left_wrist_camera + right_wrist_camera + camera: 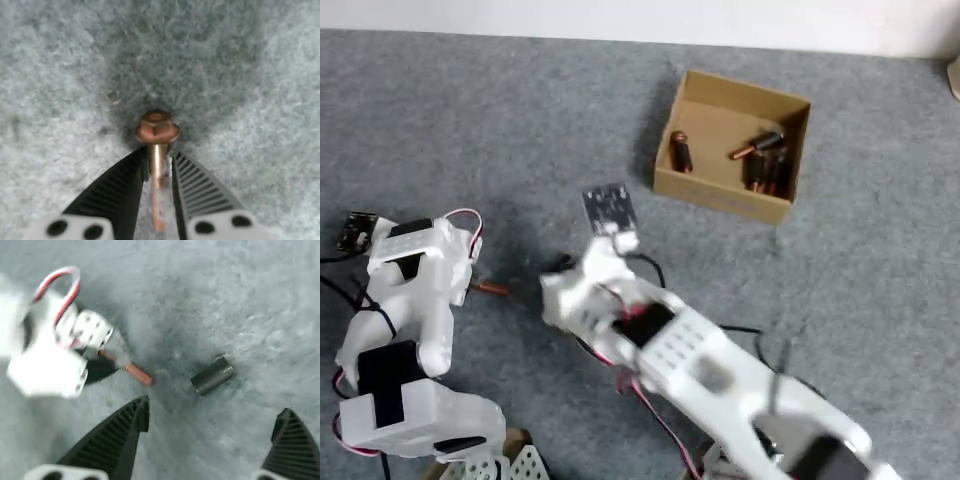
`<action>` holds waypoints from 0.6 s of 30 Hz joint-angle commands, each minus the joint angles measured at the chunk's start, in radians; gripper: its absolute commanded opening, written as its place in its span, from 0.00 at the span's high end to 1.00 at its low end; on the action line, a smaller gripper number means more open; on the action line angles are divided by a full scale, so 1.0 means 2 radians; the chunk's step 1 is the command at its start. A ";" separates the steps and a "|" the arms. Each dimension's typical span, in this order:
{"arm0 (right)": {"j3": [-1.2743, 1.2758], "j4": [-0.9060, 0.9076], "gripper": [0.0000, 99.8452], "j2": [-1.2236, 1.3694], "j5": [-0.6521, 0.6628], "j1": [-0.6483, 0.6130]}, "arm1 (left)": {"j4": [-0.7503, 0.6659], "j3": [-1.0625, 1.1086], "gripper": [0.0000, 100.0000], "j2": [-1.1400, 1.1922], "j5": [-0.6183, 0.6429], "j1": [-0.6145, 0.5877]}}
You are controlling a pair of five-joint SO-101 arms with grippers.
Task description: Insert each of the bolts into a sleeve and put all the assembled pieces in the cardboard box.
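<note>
My left gripper is shut on the shaft of a copper bolt, whose hex head sticks out past the fingertips just above the grey carpet. In the high view that bolt pokes toward the middle from the left gripper. My right gripper hangs open over a short dark sleeve lying on the carpet, with the bolt's tip a short way from it. The cardboard box at the back right holds several assembled pieces.
The right arm stretches diagonally across the middle and hides the carpet beneath it. Both arm bases crowd the front edge. Open carpet lies at the back left and to the right of the box.
</note>
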 commanded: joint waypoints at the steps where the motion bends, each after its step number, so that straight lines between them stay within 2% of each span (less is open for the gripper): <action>1: -0.090 -0.013 0.64 0.092 -0.073 0.020 | 0.000 0.008 1.00 -0.002 0.003 -0.016; 5: -0.140 -0.013 0.64 0.177 -0.118 0.036 | 0.000 0.008 1.00 -0.002 0.003 -0.016; 10: -0.164 -0.013 0.64 0.220 -0.117 0.038 | 0.000 0.008 1.00 -0.002 0.003 -0.016; 18: -0.167 -0.016 0.64 0.241 -0.120 0.003 | 0.000 0.008 1.00 -0.003 0.003 -0.016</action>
